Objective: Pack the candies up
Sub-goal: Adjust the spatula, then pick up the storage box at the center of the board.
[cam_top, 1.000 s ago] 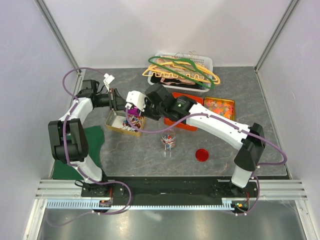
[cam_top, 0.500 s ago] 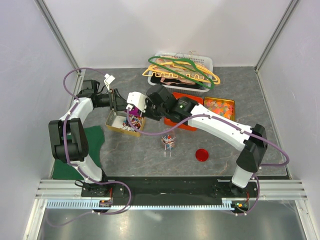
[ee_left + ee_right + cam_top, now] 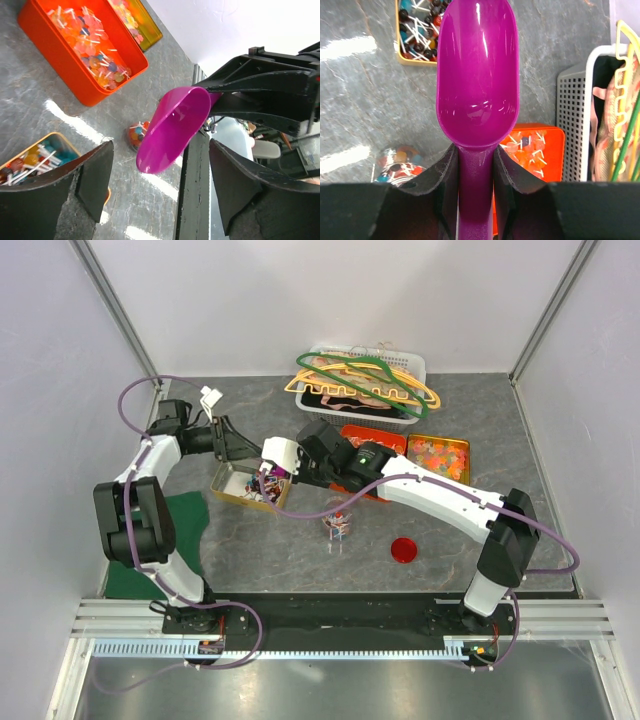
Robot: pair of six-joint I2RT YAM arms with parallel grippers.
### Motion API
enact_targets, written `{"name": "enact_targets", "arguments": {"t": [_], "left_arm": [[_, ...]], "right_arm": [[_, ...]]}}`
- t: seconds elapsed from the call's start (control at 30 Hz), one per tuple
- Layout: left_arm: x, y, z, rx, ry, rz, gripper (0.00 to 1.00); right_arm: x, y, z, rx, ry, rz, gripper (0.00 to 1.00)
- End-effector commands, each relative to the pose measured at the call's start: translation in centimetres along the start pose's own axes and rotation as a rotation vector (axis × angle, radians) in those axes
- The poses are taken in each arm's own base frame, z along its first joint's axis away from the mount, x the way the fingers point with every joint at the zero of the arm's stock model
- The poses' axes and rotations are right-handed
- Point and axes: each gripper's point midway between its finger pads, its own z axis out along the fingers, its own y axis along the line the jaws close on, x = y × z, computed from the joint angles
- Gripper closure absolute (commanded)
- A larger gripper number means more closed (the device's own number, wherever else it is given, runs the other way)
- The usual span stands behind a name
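Magenta scoop [image 3: 476, 75], snug in right gripper [image 3: 476, 150]

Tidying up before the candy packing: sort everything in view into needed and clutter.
Needed: purple scoop, candies, glass jar, red lid, gold tin, orange tray, yellow tin.
Clutter: hangers, white basket, green cloth.

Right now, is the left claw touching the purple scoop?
Apart. In the left wrist view the left claw stands open around the purple scoop, and a clear gap shows between the scoop and each of its fingers.
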Motion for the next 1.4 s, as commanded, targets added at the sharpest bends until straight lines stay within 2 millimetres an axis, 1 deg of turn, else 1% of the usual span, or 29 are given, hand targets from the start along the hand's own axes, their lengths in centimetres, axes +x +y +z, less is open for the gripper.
{"name": "enact_targets", "arguments": {"t": [0.0,0.03,0.07,0.1,0.13,0.2,0.23,0.3,0.33,0.43,0.47,0.5,0.53,0.6,0.63,0.7,0.73,0.8,0.83,0.9,1.07,1.17,1.2,1.27,1.3,1.37], "left_arm": [[-3.6,-3.2,-3.2,0.043,-0.091,0.102,0.14],[-3.9,-2.2,-3.8,-0.038,-0.096,0.11,0.12],[-4.5,-1.2,-5.0,-0.114,-0.114,0.115,0.11],[-4.8,-0.5,-5.7,-0.169,-0.122,0.112,0.09],[-4.9,1.4,-6.5,-0.29,-0.119,0.103,0.06],[-5.0,3.0,-7.5,-0.41,-0.114,0.106,0.05],[-4.7,4.8,-8.4,-0.522,-0.1,0.092,0.05],[-3.8,6.4,-9.0,-0.594,-0.077,0.077,0.06],[-3.2,7.6,-9.7,-0.661,-0.061,0.054,0.07],[-1.5,9.7,-10.6,-0.757,-0.015,0.03,0.11],[-0.6,10.2,-10.6,-0.773,0.007,0.023,0.12],[-0.2,10.6,-10.7,-0.792,0.019,0.017,0.13],[0.5,11.2,-11.1,-0.831,0.036,0.002,0.13],[1.1,12.3,-11.7,-0.881,0.049,-0.012,0.15],[1.6,12.7,-11.9,-0.895,0.054,-0.023,0.16],[1.9,13.3,-12.2,-0.917,0.06,-0.026,0.19],[2.7,14.1,-12.5,-0.943,0.079,-0.044,0.2],[3.1,14.8,-12.7,-0.97,0.092,-0.044,0.22],[3.8,15.2,-12.5,-0.978,0.108,-0.056,0.23],[4.3,15.8,-12.7,-1.005,0.134,-0.046,0.27],[5.9,16.8,-12.1,-1.026,0.18,-0.058,0.29],[6.3,17.2,-12.0,-1.041,0.198,-0.061,0.39],[6.6,17.5,-12.1,-1.053,0.206,-0.069,0.47],[6.7,17.6,-12.0,-1.057,0.212,-0.068,0.55],[6.9,17.8,-12.1,-1.066,0.216,-0.07,0.61],[7.0,17.9,-12.2,-1.077,0.222,-0.07,0.63]], "right_arm": [[-1.1,-2.5,-1.3,0.105,-0.033,-0.02,1.0],[-1.1,-2.8,-1.4,0.125,-0.027,-0.024,1.0],[-1.1,-3.1,-1.5,0.134,-0.023,-0.037,1.0],[-1.1,-3.4,-1.6,0.147,-0.017,-0.043,1.0],[-1.0,-3.8,-1.7,0.17,-0.007,-0.045,1.0],[-1.1,-4.4,-2.1,0.189,-0.004,-0.059,1.0],[-1.1,-4.6,-2.2,0.198,-0.001,-0.062,1.0],[-1.4,-4.8,-2.6,0.205,-0.007,-0.065,1.0],[-1.3,-4.9,-2.6,0.208,-0.007,-0.063,1.0],[-1.4,-5.0,-2.9,0.215,-0.009,-0.061,1.0],[-1.3,-4.9,-2.9,0.215,-0.008,-0.062,1.0],[-1.3,-5.0,-2.9,0.216,-0.008,-0.061,1.0],[-1.3,-5.0,-3.0,0.215,-0.01,-0.059,1.0],[-1.4,-4.9,-3.0,0.211,-0.014,-0.059,1.0],[-1.4,-4.8,-3.0,0.209,-0.014,-0.059,1.0],[-1.5,-4.9,-3.2,0.209,-0.019,-0.06,1.0],[-1.6,-4.9,-3.2,0.209,-0.022,-0.058,1.0],[-1.6,-4.9,-3.3,0.207,-0.022,-0.057,1.0],[-1.6,-4.8,-3.4,0.205,-0.022,-0.059,1.0],[-1.6,-4.9,-3.5,0.209,-0.023,-0.059,1.0],[-1.7,-5.0,-3.7,0.208,-0.024,-0.06,1.0],[-1.7,-5.0,-3.7,0.209,-0.025,-0.059,1.0],[-1.8,-5.0,-3.7,0.209,-0.027,-0.059,1.0],[-1.8,-5.0,-3.8,0.21,-0.026,-0.058,1.0],[-1.9,-4.9,-3.8,0.208,-0.028,-0.059,1.0],[-1.9,-5.0,-3.8,0.209,-0.029,-0.057,1.0]]}}
